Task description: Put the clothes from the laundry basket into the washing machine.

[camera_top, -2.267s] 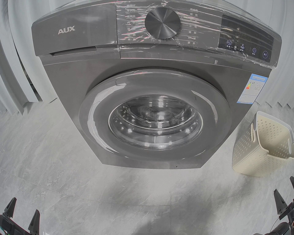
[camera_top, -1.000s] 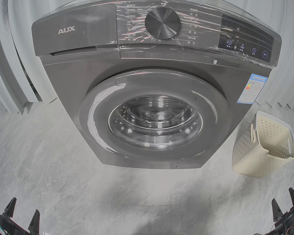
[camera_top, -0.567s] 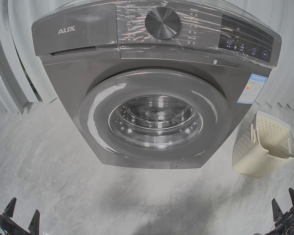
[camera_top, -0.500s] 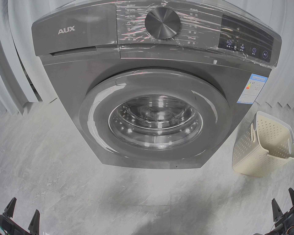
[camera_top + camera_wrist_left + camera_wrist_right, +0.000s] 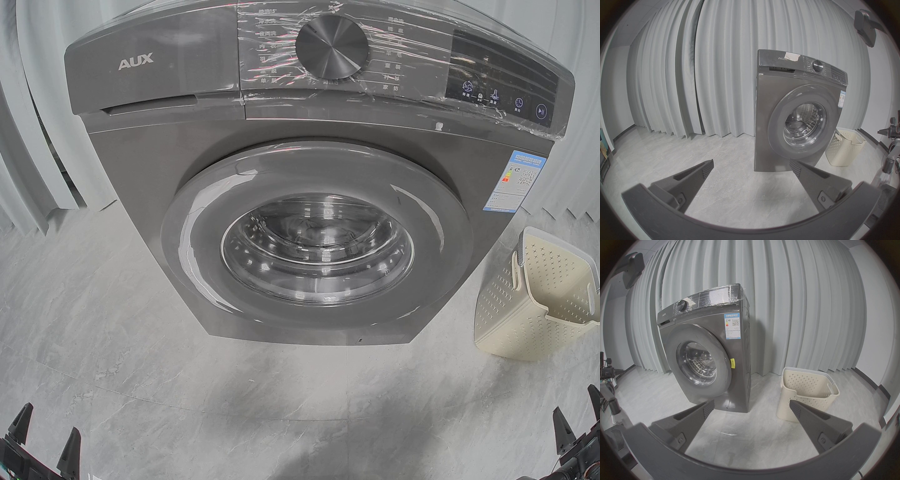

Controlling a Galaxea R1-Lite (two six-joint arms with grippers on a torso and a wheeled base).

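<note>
1. Behind everything I see a pale grey pleated curtain (image 5: 31,125) running wall to wall.
2. A light grey marble-look tiled floor (image 5: 250,387) carries the machine and the basket.
3. The dark grey front-loading washing machine (image 5: 156,156) stands upright straight ahead of me, its back to the curtain.
4. Its big round grey door (image 5: 187,250) is shut. Through the glass window (image 5: 317,250) I see the shiny steel drum wall. I see no clothes inside.
5. The cream perforated plastic laundry basket (image 5: 506,312) stands on the floor to the machine's right, near its front corner but apart from it. I see its holed inner walls. Its bottom is hidden from me, so I cannot tell what it holds.
6. My left hand (image 5: 49,431) hangs low over the floor at the left, released, fingers spread wide.
7. My right hand (image 5: 575,406) hangs low at the right, nearer the basket, likewise released with its fingers apart.
8. A round metal control dial (image 5: 332,47) sits at the top of the machine's panel, under clear plastic wrap.
</note>
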